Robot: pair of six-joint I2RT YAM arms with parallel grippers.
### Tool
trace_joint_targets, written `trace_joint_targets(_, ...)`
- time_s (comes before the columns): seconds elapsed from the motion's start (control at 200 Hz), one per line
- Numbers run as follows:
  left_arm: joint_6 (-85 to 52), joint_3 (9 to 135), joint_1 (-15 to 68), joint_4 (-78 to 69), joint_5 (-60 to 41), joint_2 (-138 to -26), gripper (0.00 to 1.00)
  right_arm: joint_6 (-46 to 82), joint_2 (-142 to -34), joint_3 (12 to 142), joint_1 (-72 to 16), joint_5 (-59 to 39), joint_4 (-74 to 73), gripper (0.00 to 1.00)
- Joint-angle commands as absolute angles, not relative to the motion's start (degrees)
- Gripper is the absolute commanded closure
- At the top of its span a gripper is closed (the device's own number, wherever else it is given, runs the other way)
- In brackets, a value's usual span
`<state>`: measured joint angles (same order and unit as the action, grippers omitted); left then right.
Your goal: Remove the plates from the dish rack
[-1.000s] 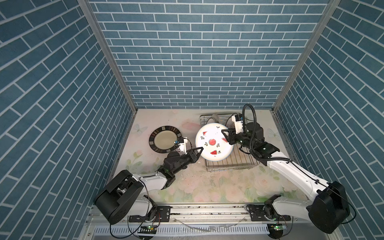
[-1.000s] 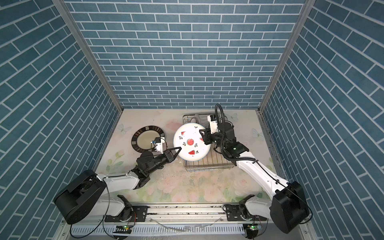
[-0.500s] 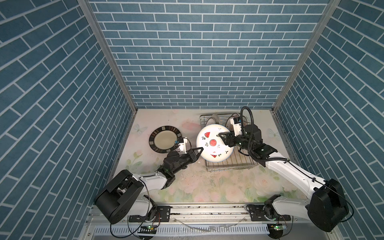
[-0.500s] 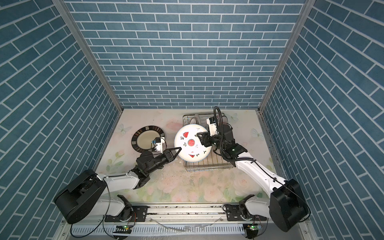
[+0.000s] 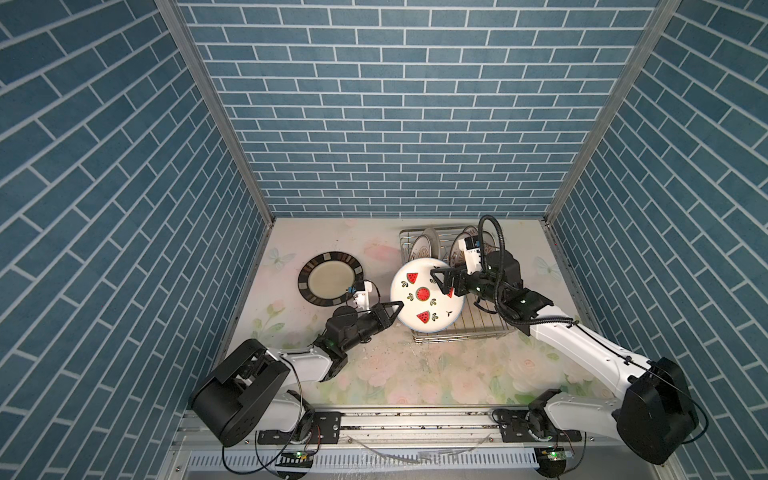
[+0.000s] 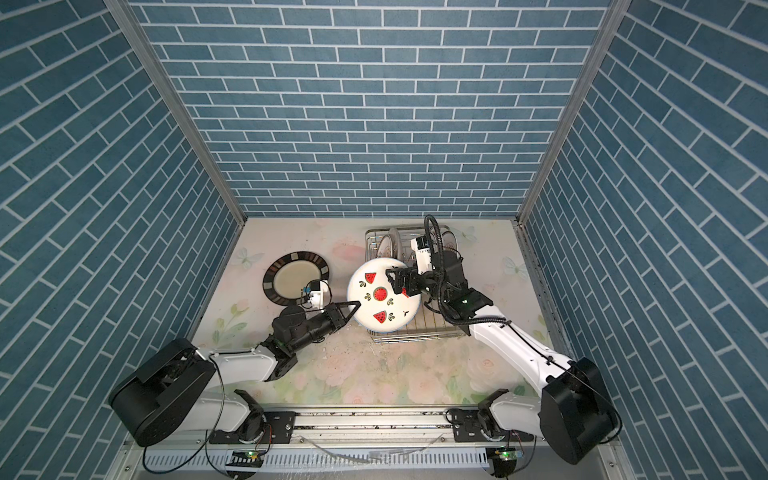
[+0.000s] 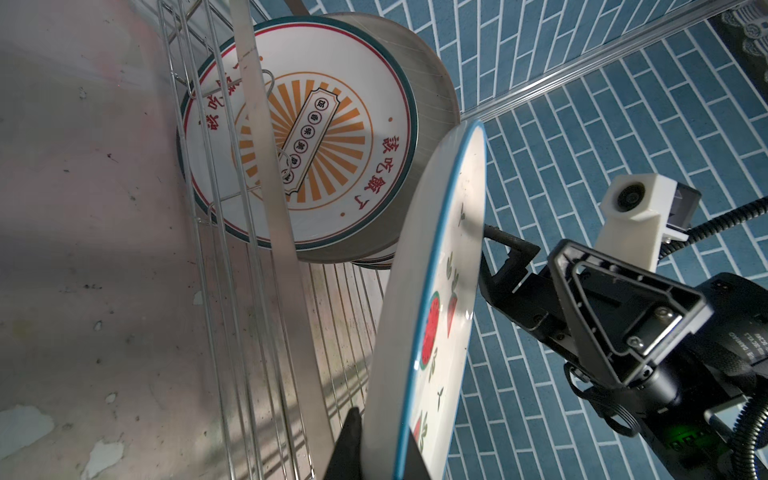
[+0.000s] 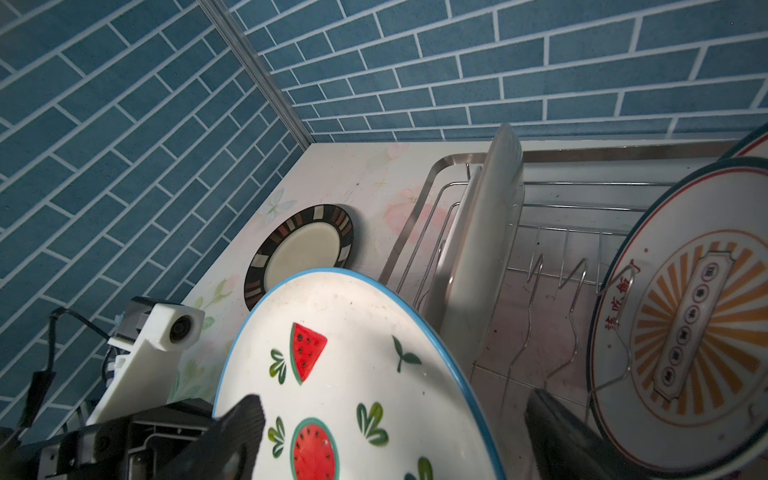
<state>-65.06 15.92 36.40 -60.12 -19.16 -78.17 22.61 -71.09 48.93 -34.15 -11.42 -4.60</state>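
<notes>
Left gripper (image 5: 395,308) clamped on the rim of the round white ceramic plate with red watermelon slices (image 5: 422,318), which is tilted over the left front of the silver wire dish rack (image 5: 478,330). Right gripper (image 5: 443,282) has its jaws spread wide, astride the plate's opposite edge. White orange-sunburst plates (image 8: 685,332) stand upright in the rack. Dark-rimmed grey plate (image 5: 331,279) lies flat on the worktop (image 5: 415,374).

Both top views are bright, evenly lit from overhead and sharp, with the brick walls (image 5: 395,104) splayed outward by the wide lens. The wrist views are dimmer and more contrasty. Soft shadows band the table (image 7: 83,249), the near rim of the watermelon plate (image 7: 432,324) blurs, and the right wrist view darkens toward its corners.
</notes>
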Motion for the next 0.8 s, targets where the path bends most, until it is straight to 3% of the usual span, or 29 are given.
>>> trace_joint_targets(0.0, -64.9, 16.0, 35.8, -66.1, -18.9, -74.3, 1.0, 23.4, -67.7, 49.2, -34.5, -6.8, -4.6, 0.01)
trace_joint_targets(0.225, -64.5, 15.0, 34.3, -61.9, -18.2, -69.7, 1.0, 23.3, -62.5, 47.4, -34.5, -1.0, -4.5, 0.01)
trace_joint_targets(0.5, -63.5, 14.0, 32.5, -52.4, -16.3, -59.9, 1.0, 18.3, -60.1, 45.1, -34.7, -12.0, -9.1, 0.01)
trace_joint_targets(0.675, -58.6, 15.2, 31.2, -40.4, -12.7, -52.6, 1.0, 14.8, -59.9, 45.1, -37.3, -13.7, -10.7, 0.01)
trace_joint_targets(0.795, -58.9, 15.5, 28.7, -39.8, -14.5, -51.7, 1.0, 11.4, -60.7, 46.4, -41.2, -15.1, -10.3, 0.01)
